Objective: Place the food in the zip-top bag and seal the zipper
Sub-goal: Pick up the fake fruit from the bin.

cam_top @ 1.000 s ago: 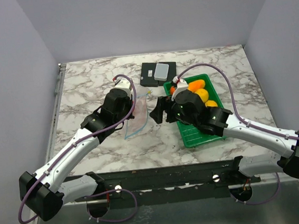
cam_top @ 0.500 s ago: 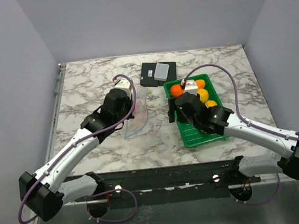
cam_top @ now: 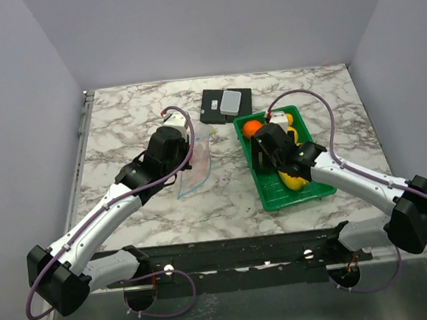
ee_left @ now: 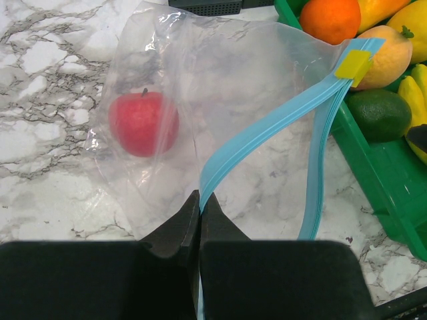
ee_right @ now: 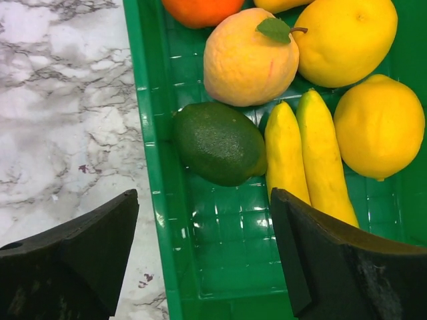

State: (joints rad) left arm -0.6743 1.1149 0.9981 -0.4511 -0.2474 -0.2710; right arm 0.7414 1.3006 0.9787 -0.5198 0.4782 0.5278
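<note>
The clear zip-top bag (ee_left: 220,80) lies on the marble, with a red apple (ee_left: 143,123) inside it. Its light-blue zipper (ee_left: 267,130) stands parted, with a yellow slider (ee_left: 353,65) at the far end. My left gripper (ee_left: 200,195) is shut on the near zipper strip; from above it sits at the bag (cam_top: 197,164). My right gripper (ee_right: 203,200) hangs open over the green tray (ee_right: 150,133), empty. Below it lie a green avocado (ee_right: 219,142), bananas (ee_right: 307,157), a peach (ee_right: 248,59), two yellow round fruits (ee_right: 379,127) and an orange (ee_right: 200,10).
A black box with a pale lid (cam_top: 226,104) sits behind the tray (cam_top: 277,195). The tray's left wall runs between my right gripper's fingers. Grey walls enclose the marble table (cam_top: 126,115) on three sides.
My right arm has swung right, away from the bag's mouth, and now hovers over the tray. The left arm and the bag have not moved.
</note>
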